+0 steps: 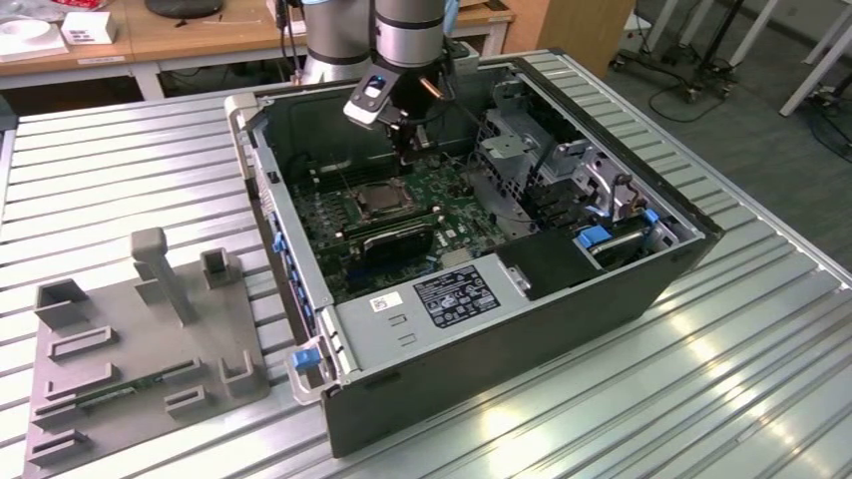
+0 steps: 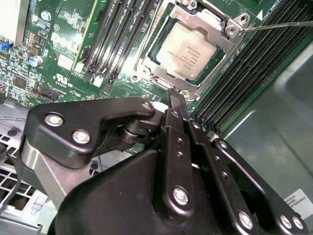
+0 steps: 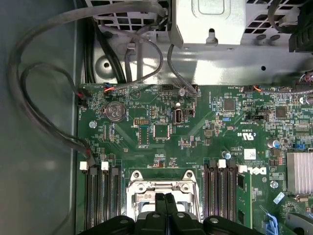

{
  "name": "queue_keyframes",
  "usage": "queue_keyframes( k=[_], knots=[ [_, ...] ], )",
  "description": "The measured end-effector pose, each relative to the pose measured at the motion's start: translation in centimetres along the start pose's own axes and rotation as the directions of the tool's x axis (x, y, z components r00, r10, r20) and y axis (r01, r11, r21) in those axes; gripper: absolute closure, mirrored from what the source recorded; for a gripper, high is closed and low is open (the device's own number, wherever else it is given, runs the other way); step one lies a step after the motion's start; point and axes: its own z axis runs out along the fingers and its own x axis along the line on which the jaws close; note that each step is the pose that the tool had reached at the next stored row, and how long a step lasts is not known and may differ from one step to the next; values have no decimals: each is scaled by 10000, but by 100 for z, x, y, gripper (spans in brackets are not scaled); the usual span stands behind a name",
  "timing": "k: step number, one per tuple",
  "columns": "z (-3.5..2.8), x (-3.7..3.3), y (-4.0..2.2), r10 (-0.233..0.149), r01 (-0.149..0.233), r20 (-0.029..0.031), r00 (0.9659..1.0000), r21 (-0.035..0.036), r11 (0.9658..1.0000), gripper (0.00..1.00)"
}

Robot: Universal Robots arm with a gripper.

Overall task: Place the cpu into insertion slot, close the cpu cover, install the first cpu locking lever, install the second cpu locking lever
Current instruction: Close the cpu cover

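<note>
**cpu** point(image 2: 188, 49): square chip with a silvery-tan top. It sits flat in the insertion slot point(image 2: 157, 45), just ahead of the claw's tips.

**cpu cover** point(image 2: 230, 39): silver frame plate, lying down over the chip's edges, with the chip's top showing through the cut-out. It lies just beyond the claw, and its near edge almost meets the fingertips.

**claw** point(image 2: 177, 98): black two-finger unit hanging low inside the open computer case point(image 1: 533, 329). Its fingers are pressed together with nothing between them. The tips hover at the socket's near edge, and I cannot tell whether they touch it.

**locking lever** point(image 2: 279, 23): thin bright rod at the cover's far corner from the claw. It sticks out over the memory slots point(image 2: 254, 63) and looks unlatched.

**motherboard** point(image 3: 195, 137): green board under the claw, with a coin cell point(image 3: 115, 110) and loose cables point(image 3: 34, 98) further out.

**Handling note (my judgement):** the chip and cover look done, so the work now stands at the levers.
- The closed tips serve best as a single pushing point on the rod.
- The push should be steady and run along the lever's own swing.
- The tips should stay clear of the cover screws and the memory slots.
- The rod is springy and may slip off the tips.
</note>
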Motion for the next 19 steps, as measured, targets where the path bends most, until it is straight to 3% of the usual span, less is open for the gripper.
queue_keyframes(
  k=[13,15,19],
  knots=[
    [5,0,-5,-1,1,0,10000,36,10000,89],
    [11,2,-28,-2,2,-2,10000,35,10000,89],
    [21,11,-133,-1,1,2,10000,37,10000,89]
  ],
)
